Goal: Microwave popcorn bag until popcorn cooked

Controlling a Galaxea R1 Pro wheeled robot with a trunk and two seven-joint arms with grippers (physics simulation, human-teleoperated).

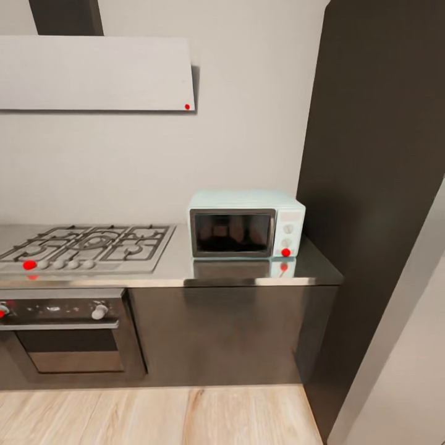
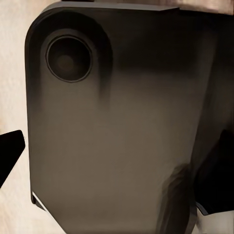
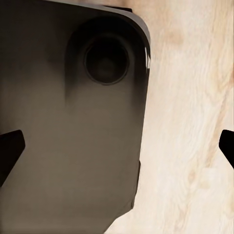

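Dark rounded base panel (image 2: 117, 146) (one circular recess), black fingertips (image 3: 9, 146)

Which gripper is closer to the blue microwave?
Right, probably, but barely: the microwave sits right of the head view's middle. Both the left gripper and right gripper hang open over the wooden floor beside the robot's dark base, far from it.

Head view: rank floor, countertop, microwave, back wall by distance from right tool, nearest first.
1. Wood floor: directly beneath the right tool, judging by the right wrist view.
2. Countertop: ahead, front edge towards the robot.
3. Microwave: set back on the countertop, right end.
4. Back wall: behind the microwave.
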